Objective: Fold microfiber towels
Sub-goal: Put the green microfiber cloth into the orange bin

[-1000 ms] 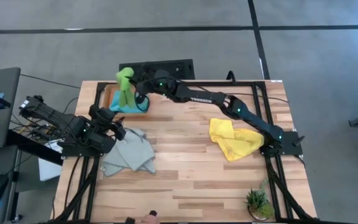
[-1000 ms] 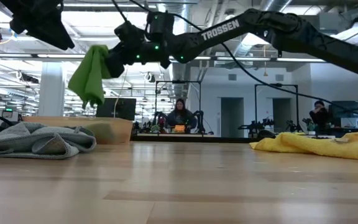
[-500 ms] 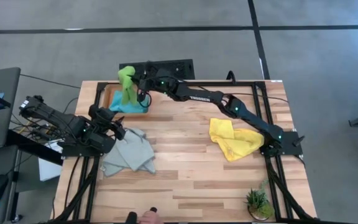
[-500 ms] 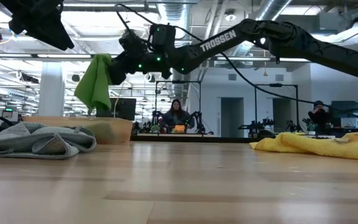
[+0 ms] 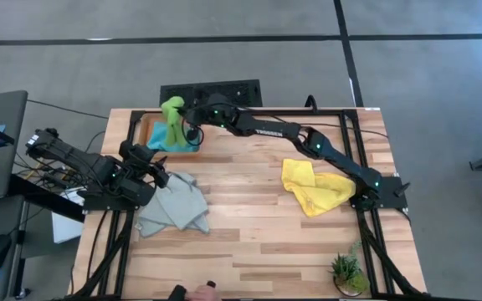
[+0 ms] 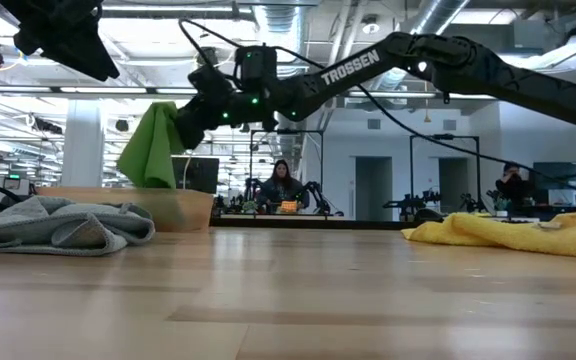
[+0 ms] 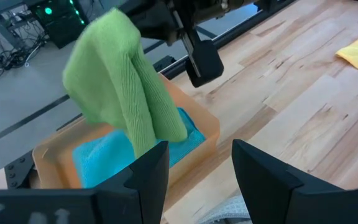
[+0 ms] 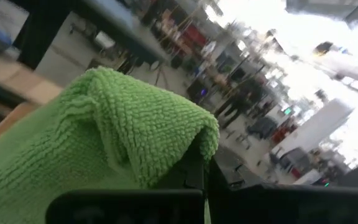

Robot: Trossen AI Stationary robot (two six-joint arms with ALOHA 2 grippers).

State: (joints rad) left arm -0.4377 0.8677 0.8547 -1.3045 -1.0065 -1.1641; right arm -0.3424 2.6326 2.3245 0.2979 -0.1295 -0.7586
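Overhead, the right gripper pinched the lime green towel by its top so it hung above the orange bin holding the turquoise towel, presumably for stacking, while the left gripper waited, fingers spread, beside the grey towel.

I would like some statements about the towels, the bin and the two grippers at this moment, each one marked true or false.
1. The right gripper is shut on the lime green towel. True.
2. The green towel lies flat on the table. False: it hangs over the orange bin.
3. A turquoise towel lies in the bin. True.
4. The left gripper holds the grey towel. False: it is open beside that towel, holding nothing.
5. The yellow towel is neatly folded. False: it lies crumpled.
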